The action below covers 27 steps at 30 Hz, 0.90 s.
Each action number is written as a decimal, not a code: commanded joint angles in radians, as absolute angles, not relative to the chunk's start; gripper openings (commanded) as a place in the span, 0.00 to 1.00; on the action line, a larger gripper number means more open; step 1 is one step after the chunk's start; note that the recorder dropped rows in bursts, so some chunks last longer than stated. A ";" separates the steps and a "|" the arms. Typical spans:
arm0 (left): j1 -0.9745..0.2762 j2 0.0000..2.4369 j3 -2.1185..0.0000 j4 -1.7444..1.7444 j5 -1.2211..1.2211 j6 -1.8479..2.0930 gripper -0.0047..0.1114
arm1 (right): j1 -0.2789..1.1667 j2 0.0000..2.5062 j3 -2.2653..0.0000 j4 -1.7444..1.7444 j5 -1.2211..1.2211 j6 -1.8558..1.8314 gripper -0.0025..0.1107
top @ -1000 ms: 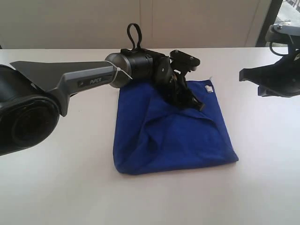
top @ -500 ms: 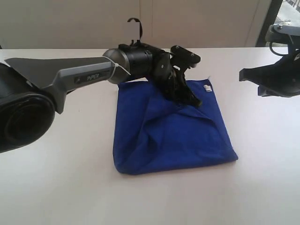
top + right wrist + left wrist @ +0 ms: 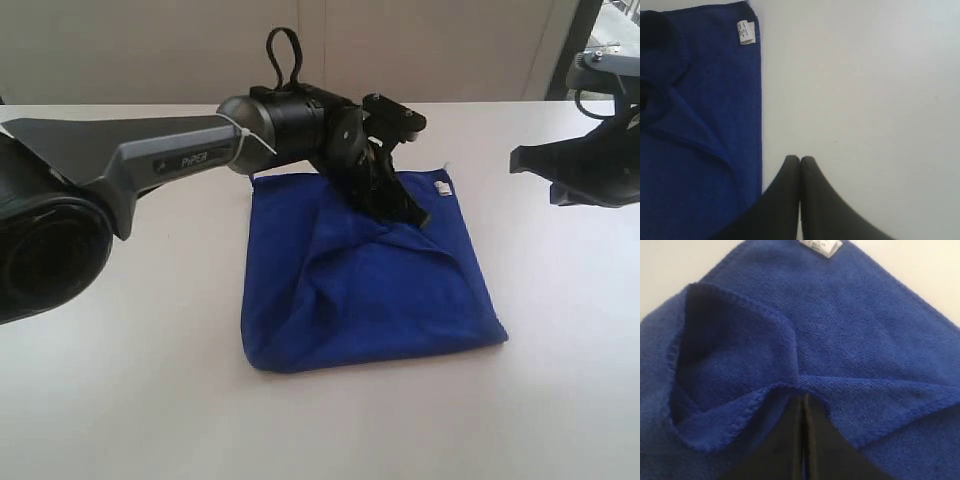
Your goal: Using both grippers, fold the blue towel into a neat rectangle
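The blue towel (image 3: 370,280) lies folded and rumpled on the white table (image 3: 150,400), with a raised crease across its far half. My left gripper (image 3: 418,217) reaches over the towel's far edge and points down into that crease. In the left wrist view the black fingers (image 3: 790,440) are pressed together, and a stitched hem of the towel (image 3: 865,330) is bunched over the tips of the left gripper (image 3: 801,400). My right gripper (image 3: 800,161) is shut and empty, above bare table just beside the towel's (image 3: 690,150) side edge.
A white label (image 3: 442,187) marks the towel's far right corner. The right arm's dark housing (image 3: 585,170) hangs at the right edge of the exterior view. The left arm's grey link (image 3: 130,160) spans the left side. A pale wall stands behind the table.
The left gripper's jaws have closed on the towel's fold. It has shifted slightly toward the far edge, drawing the crease up. The right arm has not moved.
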State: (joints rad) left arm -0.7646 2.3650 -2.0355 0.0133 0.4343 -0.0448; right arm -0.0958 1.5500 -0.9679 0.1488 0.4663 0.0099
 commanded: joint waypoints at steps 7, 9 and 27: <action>-0.769 2.392 -2.038 -0.070 0.435 -0.056 0.14 | -0.101 1.548 -0.964 0.154 0.448 0.007 0.02; -0.769 2.396 -2.038 -0.073 0.433 -0.056 0.22 | -0.101 1.548 -0.964 0.154 0.448 0.007 0.02; -0.769 2.404 -2.038 -0.054 0.419 -0.052 0.17 | -0.101 1.548 -0.964 0.157 0.448 0.000 0.02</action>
